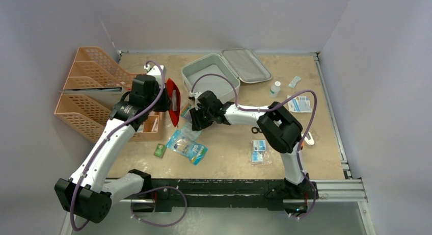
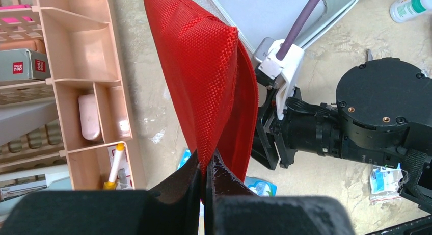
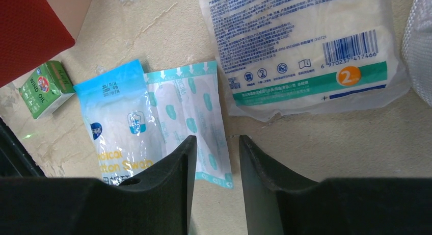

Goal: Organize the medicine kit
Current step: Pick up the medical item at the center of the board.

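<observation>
Plainly, "WIND OIL" marks the green box [image 3: 45, 88] near the right fingers [image 3: 170, 186].

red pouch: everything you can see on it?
The red pouch is soft woven fabric with a mesh-like texture, two layers splaying apart from one edge. The shut left pincer pinches that edge, holding it up on edge, between the peach organizer and the open grey case. Nothing else clearly touches it.
</observation>
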